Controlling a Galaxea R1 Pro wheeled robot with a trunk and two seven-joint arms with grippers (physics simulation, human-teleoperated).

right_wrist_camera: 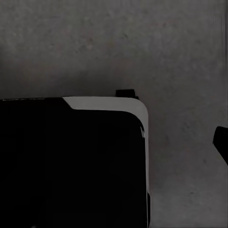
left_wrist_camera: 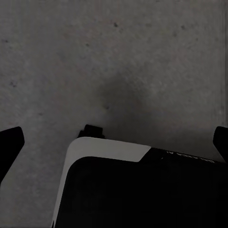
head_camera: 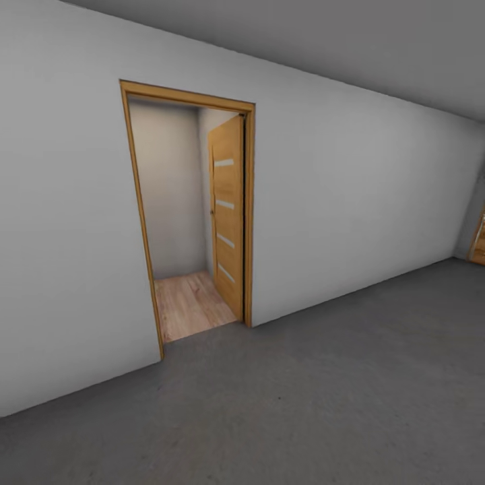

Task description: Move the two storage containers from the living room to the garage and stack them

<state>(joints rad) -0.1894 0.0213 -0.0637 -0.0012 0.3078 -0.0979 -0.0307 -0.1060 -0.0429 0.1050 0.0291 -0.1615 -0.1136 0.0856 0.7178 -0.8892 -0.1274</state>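
Head view: open door (head_camera: 227, 214); wrist views: concrete floor (left_wrist_camera: 114, 61), robot base (left_wrist_camera: 142, 190).

Head camera faces doorway (head_camera: 192, 215) from garage; both wrist cameras look down at floor (left_wrist_camera: 114, 57).

Left gripper (left_wrist_camera: 114, 142): two dark fingertips (left_wrist_camera: 10, 142) sit at opposite edges of the left wrist view, spread wide apart, nothing between them.
Right gripper: one dark fingertip (right_wrist_camera: 221, 142) juts in at the edge of the right wrist view; its partner is hidden, so the spread is unclear.
Robot base (left_wrist_camera: 142, 190): black, white-edged body just below both grippers.
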